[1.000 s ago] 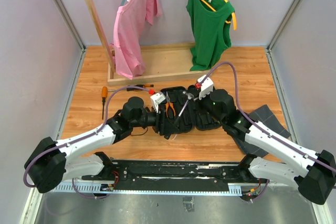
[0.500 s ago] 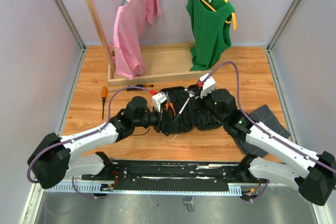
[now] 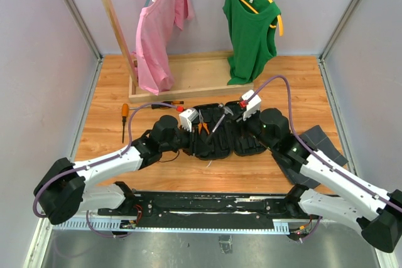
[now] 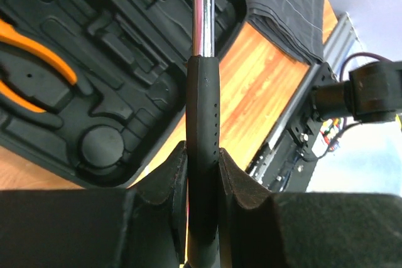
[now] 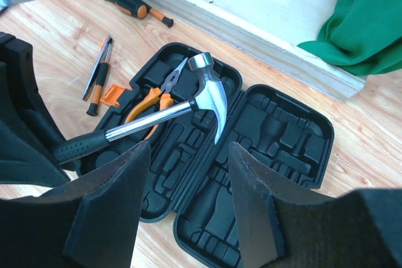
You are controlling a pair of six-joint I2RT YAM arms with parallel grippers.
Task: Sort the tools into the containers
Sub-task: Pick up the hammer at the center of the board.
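- Top view: a black plastic clamshell tool case [image 3: 248,144] lay open on the wooden table [image 3: 301,86], between the two arms. The left fingers [image 3: 195,137] held a black-handled metal hammer [image 3: 218,123] slanting over the case's left half. The right fingers [image 3: 244,122] hung above the right half. An orange-handled screwdriver [image 3: 124,112] lay on the table, well left of the case.
- Left wrist view: the left fingers [image 4: 168,183] pinched the hammer's [image 4: 203,142] black grip, one pad on each side. The chrome shaft ran out over the case [image 4: 125,61]. Orange-handled pliers [image 4: 38,61] sat in a moulded slot. A dark grey folded cloth [image 4: 286,10] lay beyond the case.
- Right wrist view: the right fingers [image 5: 116,199] were spread wide, with nothing between them. The hammer's [image 5: 169,114] head sat over the join of the case's [image 5: 276,130] two halves; contact could not be told. The pliers [image 5: 154,100] lay under the shaft. A black-and-orange screwdriver [image 5: 125,3] lay on the table beyond the case.
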